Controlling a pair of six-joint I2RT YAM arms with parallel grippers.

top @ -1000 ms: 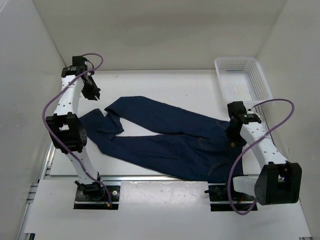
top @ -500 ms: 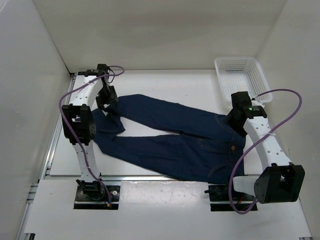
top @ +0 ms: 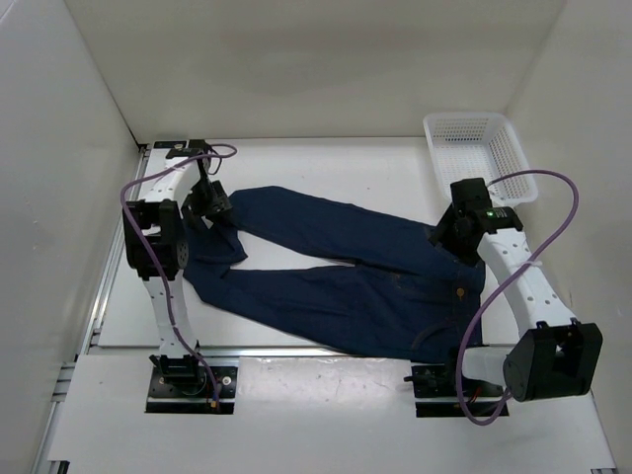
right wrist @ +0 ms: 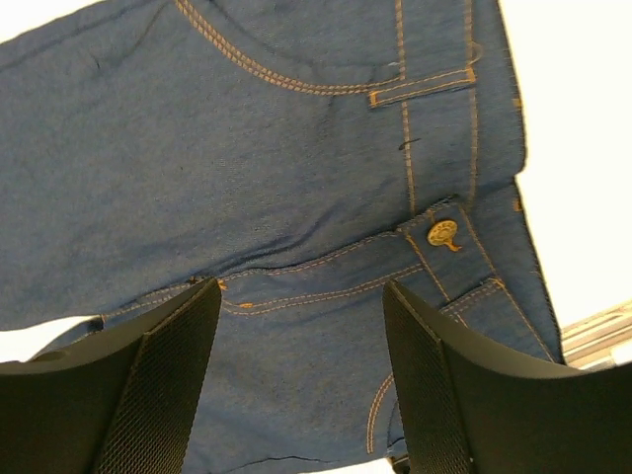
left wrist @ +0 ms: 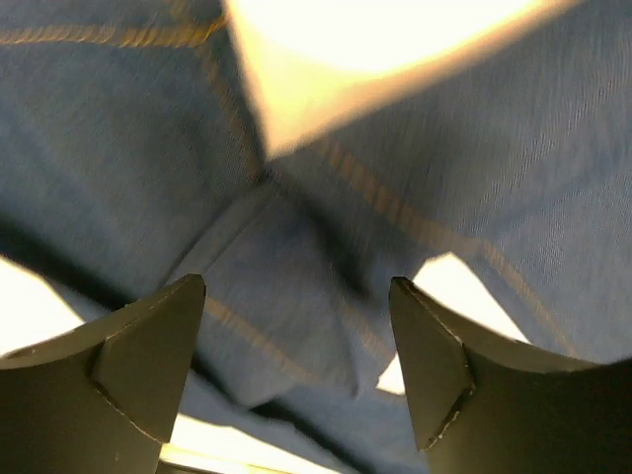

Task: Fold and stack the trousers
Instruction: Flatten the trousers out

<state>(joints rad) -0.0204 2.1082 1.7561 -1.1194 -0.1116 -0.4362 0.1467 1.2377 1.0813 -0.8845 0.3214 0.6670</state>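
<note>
I saw the trousers (top: 346, 276) spread out across the worktop (top: 326, 168), legs running toward the left edge and waist near the right edge. My left gripper (left wrist: 296, 306) hung with jaws apart over the leg ends. My right gripper (right wrist: 301, 296) stood spread wide over the buttoned waistband.

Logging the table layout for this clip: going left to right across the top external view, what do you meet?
left hand over the leg ends → trousers spread across the middle → white basket at the far right. The right hand is left out: it overlaps both the waist end and the basket's span.
</note>
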